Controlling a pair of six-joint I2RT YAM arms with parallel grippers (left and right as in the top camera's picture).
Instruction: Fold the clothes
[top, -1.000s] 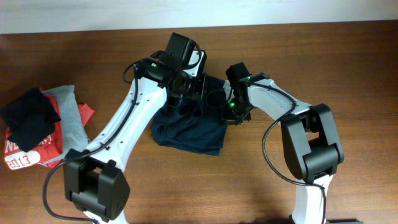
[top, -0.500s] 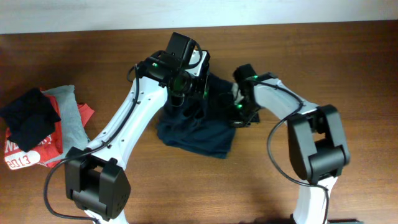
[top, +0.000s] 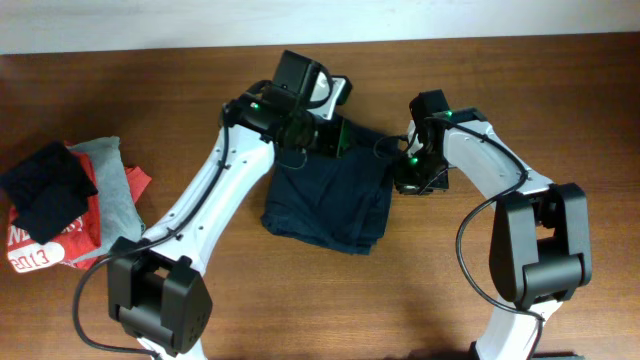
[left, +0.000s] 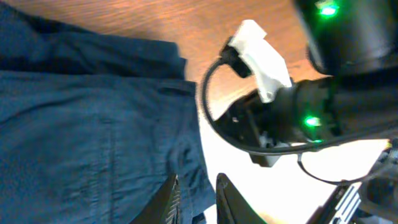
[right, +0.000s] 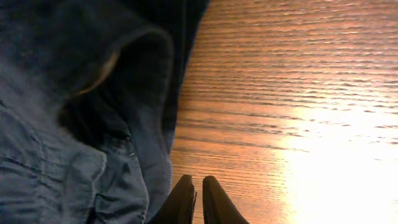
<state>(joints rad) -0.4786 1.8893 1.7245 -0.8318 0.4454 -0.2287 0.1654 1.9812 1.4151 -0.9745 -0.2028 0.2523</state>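
On the brown wooden table (top: 300, 310), the two white arms rise from the near edge at 7 and 5 o'clock. They reach toward the middle, where the large, wrinkled, dark navy-blue garment (top: 330, 200) lies in a rough square, with extra layers doubled along its 3 o'clock side.

The right arm (top: 490, 165) bends in from 4 o'clock and ends just off the cloth's 2 o'clock corner. In the right wrist view, the right gripper (right: 197, 180) has its two dark fingers drawn together over bare wood. A rumpled fold of the navy-blue garment lies just beside them at 9 o'clock. Whether any fabric is pinched cannot be told.

The left arm (top: 215, 200) crosses from 7 o'clock to the garment's far edge at 12 o'clock. In the left wrist view, the left gripper (left: 198, 180) is partly open above the garment, with blue cloth showing between its narrow fingers. The right arm's black wrist, with green lights, is close beyond.

Well apart at 9 o'clock sits a heap. A small black cloth (top: 45, 190) lies on a red shirt with white print (top: 25, 250), and a grey garment (top: 112, 185) lies alongside.
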